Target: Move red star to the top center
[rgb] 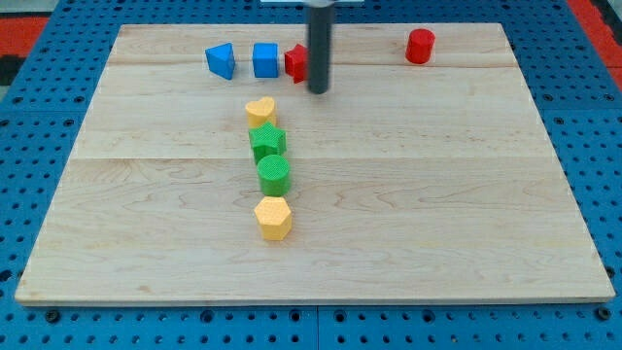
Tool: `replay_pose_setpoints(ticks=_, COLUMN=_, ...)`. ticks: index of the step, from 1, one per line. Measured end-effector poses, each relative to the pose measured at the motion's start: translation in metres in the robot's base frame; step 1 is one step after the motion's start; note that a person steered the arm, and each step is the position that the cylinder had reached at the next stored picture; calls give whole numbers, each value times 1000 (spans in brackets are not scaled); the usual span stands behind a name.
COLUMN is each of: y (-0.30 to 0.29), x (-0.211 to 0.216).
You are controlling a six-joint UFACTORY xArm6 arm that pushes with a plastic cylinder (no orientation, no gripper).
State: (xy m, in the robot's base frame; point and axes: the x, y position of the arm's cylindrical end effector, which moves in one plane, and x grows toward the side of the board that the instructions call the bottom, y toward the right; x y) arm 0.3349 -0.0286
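The red star (294, 63) lies near the top edge of the wooden board (437, 194), close to top centre, and is the thing to be moved here. My tip (318, 90) stands immediately to the view's right of the star and slightly below it; the rod covers the star's right side, so contact is probable but cannot be confirmed from this angle. The end effector is a plain rod with nothing to open or close; it holds nothing and acts only by pushing. Just to the view's left of the star sits a blue cube (265, 60), with a blue wedge-like block (222, 60) beyond it, so the star cannot be pushed further left without disturbing that row. Well to the star's right, at the same height, stands a red cylinder (420, 46). Below the star a column runs toward the view's bottom: yellow heart (260, 111), green star (267, 142), green cylinder (274, 176), yellow hexagonal block (273, 218). Judged from position, the task appears nearly complete.
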Motion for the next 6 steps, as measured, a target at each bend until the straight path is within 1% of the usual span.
replay_pose_setpoints(ticks=1, y=-40, x=-14)
replay_pose_setpoints(ticks=2, y=-17, x=-44)
replay_pose_setpoints(ticks=3, y=28, x=-46)
replay_pose_setpoints(ticks=4, y=58, x=-63)
replay_pose_setpoints(ticks=5, y=60, x=-89)
replay_pose_setpoints(ticks=6, y=26, x=-89)
